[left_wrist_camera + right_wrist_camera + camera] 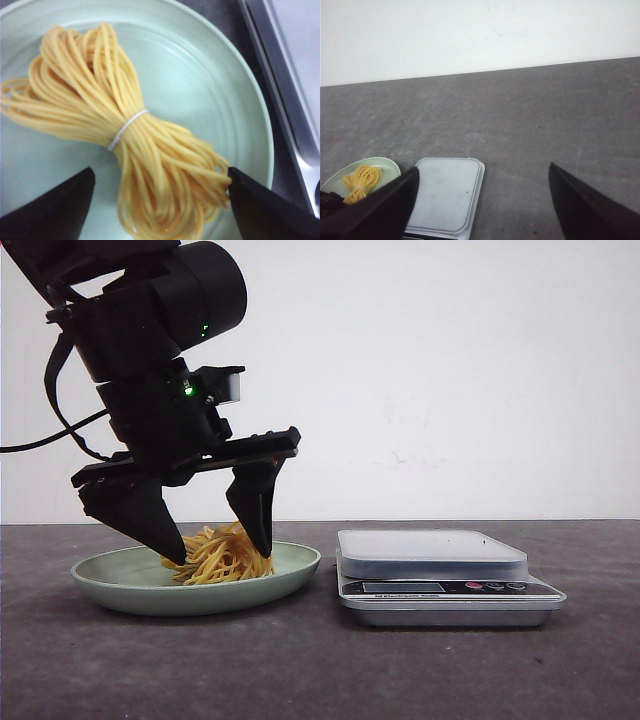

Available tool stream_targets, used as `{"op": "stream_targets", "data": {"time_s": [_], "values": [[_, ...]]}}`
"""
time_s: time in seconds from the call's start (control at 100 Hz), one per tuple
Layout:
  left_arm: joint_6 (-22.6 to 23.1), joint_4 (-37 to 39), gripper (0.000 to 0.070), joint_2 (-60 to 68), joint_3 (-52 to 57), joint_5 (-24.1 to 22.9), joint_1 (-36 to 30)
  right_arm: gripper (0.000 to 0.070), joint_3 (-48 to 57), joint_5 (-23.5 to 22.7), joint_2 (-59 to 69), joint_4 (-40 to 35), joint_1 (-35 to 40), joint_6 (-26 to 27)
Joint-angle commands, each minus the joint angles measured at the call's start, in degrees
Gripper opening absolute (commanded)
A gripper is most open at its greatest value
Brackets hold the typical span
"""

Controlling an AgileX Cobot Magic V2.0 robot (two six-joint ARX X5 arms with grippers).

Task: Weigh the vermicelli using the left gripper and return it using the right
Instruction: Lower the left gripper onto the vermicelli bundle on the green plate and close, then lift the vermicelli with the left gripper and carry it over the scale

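Note:
A bundle of yellow vermicelli (218, 555) tied with a white band lies on a pale green plate (120, 580) at the left. My left gripper (222, 553) is open, lowered into the plate, its two fingers on either side of the bundle. In the left wrist view the vermicelli (150, 155) lies between the fingertips (75, 192), the right tip touching its strands. A silver kitchen scale (440, 575) stands right of the plate. My right gripper (482, 172) is open and empty, high above the table; it is out of the front view.
The dark grey table runs to a white wall behind. In the right wrist view the scale (447, 192) and the plate (387, 165) with the vermicelli (362, 181) lie below. The scale's metal edge (285, 115) sits close beside the plate.

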Motion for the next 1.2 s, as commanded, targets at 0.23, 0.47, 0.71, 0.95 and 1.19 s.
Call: {"op": "stream_targets", "data": {"time_s": [0.23, 0.47, 0.71, 0.95, 1.19], "values": [[0.4, 0.6, 0.0146, 1.1, 1.3, -0.3, -0.6, 0.0522, 0.8, -0.2, 0.3, 0.4, 0.0, -0.5], [2.0, 0.5, 0.0003, 1.1, 1.3, -0.6, -0.6, 0.0522, 0.8, -0.2, 0.3, 0.4, 0.0, -0.5], [4.1, -2.5, 0.0003, -1.0, 1.3, -3.3, -0.5, 0.0522, 0.8, -0.2, 0.2, 0.4, 0.0, -0.5], [6.0, -3.0, 0.0003, -8.3, 1.4, -2.9, -0.5, 0.0522, 0.8, -0.2, 0.2, 0.3, 0.0, -0.5], [7.0, -4.7, 0.0003, -13.8, 1.4, 3.1, -1.1, 0.0522, 0.8, -0.2, 0.2, 0.2, 0.0, -0.3]]}}
